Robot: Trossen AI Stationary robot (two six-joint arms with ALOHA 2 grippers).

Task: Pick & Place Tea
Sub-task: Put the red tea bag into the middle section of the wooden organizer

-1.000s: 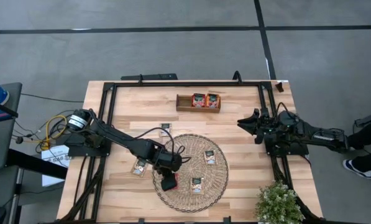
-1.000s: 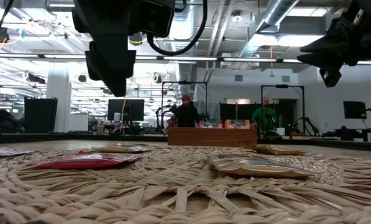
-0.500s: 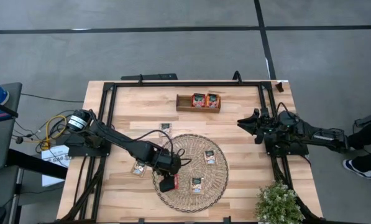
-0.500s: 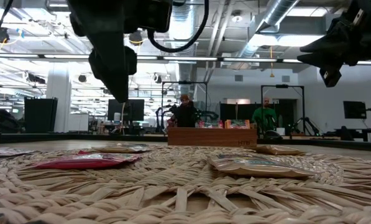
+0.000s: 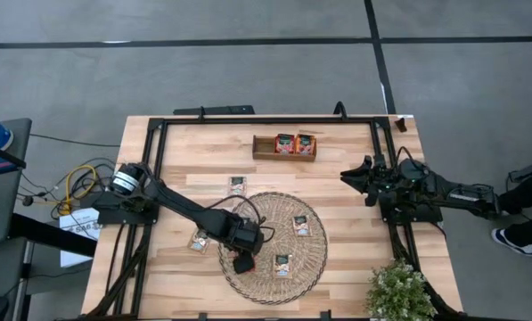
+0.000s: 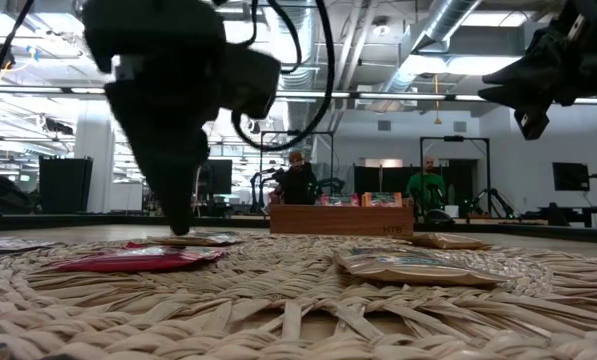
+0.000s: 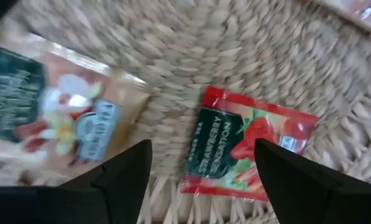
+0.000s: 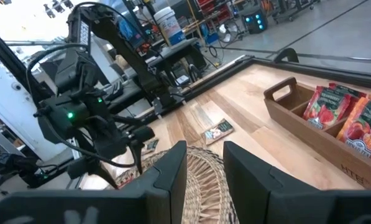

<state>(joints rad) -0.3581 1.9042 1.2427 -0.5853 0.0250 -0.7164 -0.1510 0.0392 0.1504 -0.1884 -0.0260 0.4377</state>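
Note:
A red-orange tea sachet (image 7: 244, 152) lies flat on the near-left part of the round woven mat (image 5: 312, 257). My left gripper (image 7: 204, 183) is open and points steeply down just above it, one finger on either side of its near edge; in the high view the gripper (image 5: 241, 260) covers most of the sachet. A pale cream sachet (image 7: 48, 112) lies beside it at the mat's left rim (image 5: 200, 241). Two more sachets (image 5: 301, 225) (image 5: 282, 265) lie on the mat and one (image 5: 237, 185) on the bare table. My right gripper (image 5: 355, 178) waits open at the right edge.
A long wooden tray (image 5: 264, 147) holding two sachets (image 5: 294, 144) stands at the far middle of the table. Black frame rails run along the table's edges. A small green plant (image 5: 399, 292) sits at the near right corner. People stand in the room beyond the table.
My left gripper has come down toward the red-orange sachet on the mat and tipped more steeply downward. The sachets have stayed where they were.

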